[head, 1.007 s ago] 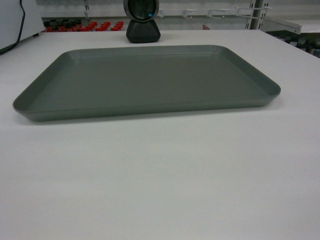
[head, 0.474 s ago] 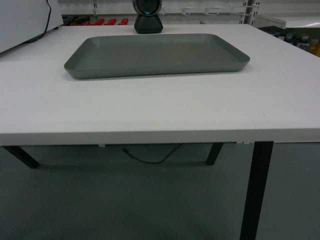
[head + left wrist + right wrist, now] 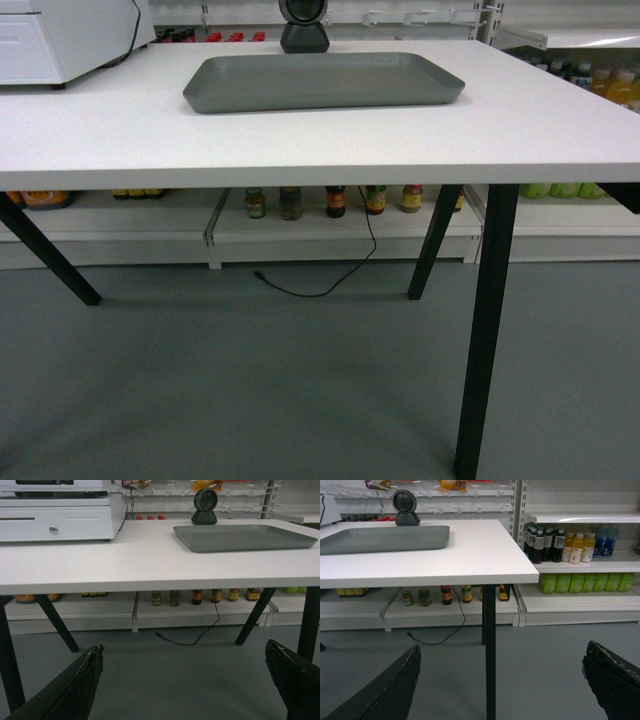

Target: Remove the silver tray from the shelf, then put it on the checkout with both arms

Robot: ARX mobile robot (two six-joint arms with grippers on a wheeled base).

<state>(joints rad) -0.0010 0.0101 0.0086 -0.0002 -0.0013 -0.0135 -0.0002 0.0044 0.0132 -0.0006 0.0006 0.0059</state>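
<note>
Since a moment ago my head view has drawn back from the table (image 3: 300, 140): the silver tray (image 3: 322, 80) that filled the picture now sits small and far, and the table's black legs and the grey floor (image 3: 250, 390) show beneath it. The silver tray lies flat on the white table top, toward its far side, free of both my arms. Just behind it stands a black scanner (image 3: 304, 22) with a round head. At the table's left end rests a white cash drawer (image 3: 55, 522). Under the table a low shelf (image 3: 330, 225) carries a row of small jars (image 3: 330, 200), and a black cable (image 3: 330, 280) trails onto the floor. To the right, shelves hold drink bottles (image 3: 570, 545). My left pincer (image 3: 185, 680) hangs low before the table, its jaws spread wide with nothing between them. My right pincer (image 3: 500, 680) is likewise wide apart and holds nothing, near the table's right corner leg (image 3: 490, 650)
</note>
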